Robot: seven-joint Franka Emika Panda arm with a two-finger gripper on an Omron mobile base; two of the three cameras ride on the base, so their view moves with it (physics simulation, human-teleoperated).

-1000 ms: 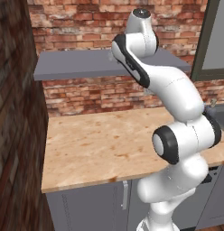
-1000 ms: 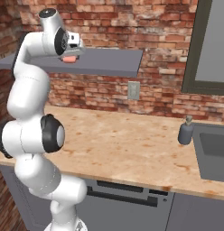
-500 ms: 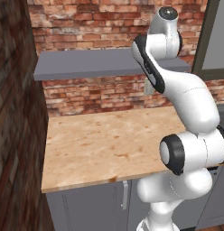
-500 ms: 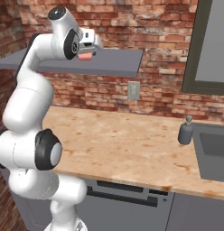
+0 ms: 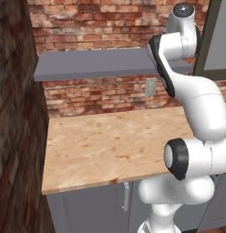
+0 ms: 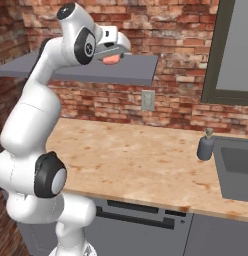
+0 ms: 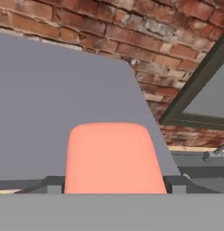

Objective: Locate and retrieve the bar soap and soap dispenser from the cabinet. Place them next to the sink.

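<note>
The tool is clamping the flat salmon-pink bar soap and has been swinging it along the grey cabinet shelf toward its sink-side end. The dark grey cylindrical soap dispenser is already standing at the wooden surface's sink-side edge, so only the bar needs placing.

Both base views look forward and down from behind the arm, left and right, sharing the wooden counter, the brick wall and the grey cabinet shelf. The right one also takes in the sink at its right edge. The hand view sits close above the shelf, facing the wall.
</note>
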